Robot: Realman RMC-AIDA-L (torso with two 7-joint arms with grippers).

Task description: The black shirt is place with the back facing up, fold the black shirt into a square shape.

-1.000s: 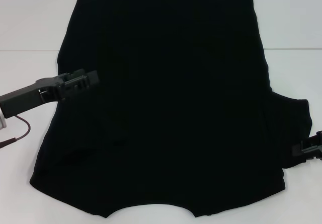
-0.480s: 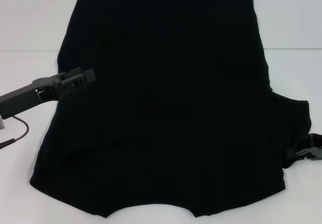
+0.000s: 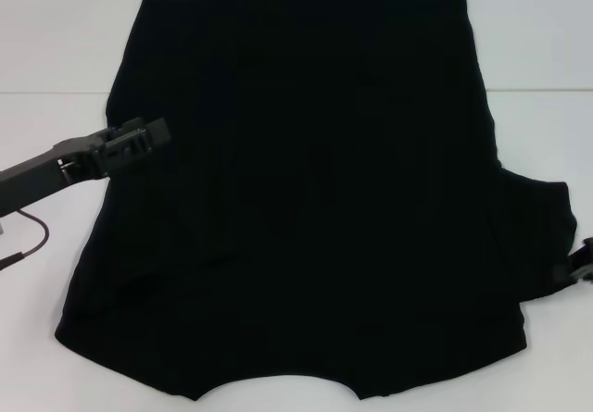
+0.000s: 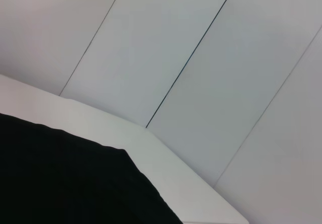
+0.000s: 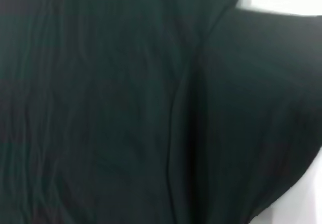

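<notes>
Shirt [image 3: 306, 190]: lay flat on tabletop [image 3: 56, 51]. Left tool [image 3: 139, 139] over left edge, right tool [image 3: 582, 268] beside right sleeve (left jaws part open, right nearly closed and closing). Best pinch sleeve edge, fold inward evenly.

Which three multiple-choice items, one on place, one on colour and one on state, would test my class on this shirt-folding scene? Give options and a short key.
1. Where is the left gripper?
A. Over the shirt's left edge
B. At the neckline
C. Off the table

2. What colour is the table?
A. Black
B. White
C. Green

3. How does the shirt lie?
A. Rolled into a tube
B. Hanging off the right gripper
C. Spread flat, right sleeve sticking out sideways

Key: 1 A, the head view shows its tip over the cloth's left border. 2 B, bare white surface surrounds the cloth. 3 C, the body lies flat with one sleeve out towards the right gripper, which sits at the sleeve's edge.
</notes>
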